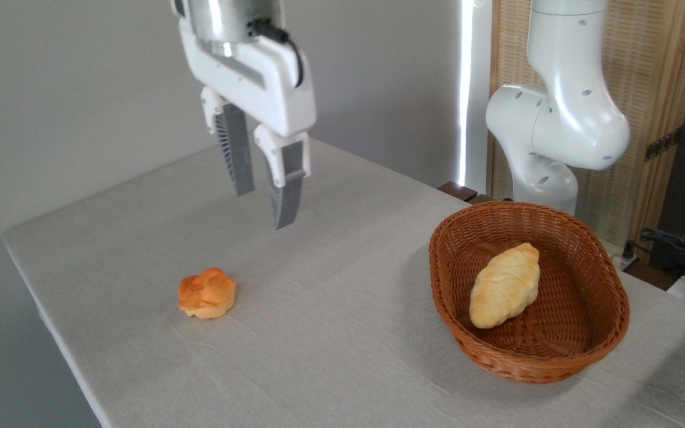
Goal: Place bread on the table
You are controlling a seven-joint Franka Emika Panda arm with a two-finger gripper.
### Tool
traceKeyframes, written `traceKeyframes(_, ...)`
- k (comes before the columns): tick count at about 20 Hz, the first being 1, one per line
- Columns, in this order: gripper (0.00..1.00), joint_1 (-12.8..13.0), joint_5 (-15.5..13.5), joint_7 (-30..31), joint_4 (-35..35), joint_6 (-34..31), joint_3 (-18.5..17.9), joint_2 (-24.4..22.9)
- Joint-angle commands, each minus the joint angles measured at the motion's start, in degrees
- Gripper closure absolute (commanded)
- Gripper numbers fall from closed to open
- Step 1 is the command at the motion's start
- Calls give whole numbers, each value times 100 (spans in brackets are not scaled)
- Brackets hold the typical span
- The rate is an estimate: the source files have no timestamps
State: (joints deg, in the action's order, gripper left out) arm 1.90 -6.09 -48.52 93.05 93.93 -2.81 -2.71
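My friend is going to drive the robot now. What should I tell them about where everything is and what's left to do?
Gripper: open, holding nothing, hanging in the air above the table.
Bread: the small orange bun sits on the cloth, left of the basket and clear of it, below and slightly left of the gripper.
Basket: holds only the pale yellow roll.
Done: the bun is on the table, so the job looks finished.
Left: probably nothing but moving the arm away; leave the roll where it is.
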Motion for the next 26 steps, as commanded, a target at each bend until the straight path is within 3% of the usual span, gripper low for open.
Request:
traceKeyframes(1, 0, -163, 64, -89, 56, -94, 34, -134)
traceKeyframes(4, 0, -163, 46, 841, 38, -94, 70, -125)
traceKeyframes(17, 0, -181, 107, 888, 65, -50, 377, -98)
traceKeyframes(20, 0, -181, 397, 896, 56, -41, 456, -81)
traceKeyframes(26, 0, -243, 459, 862, 47, -59, 457, -90)
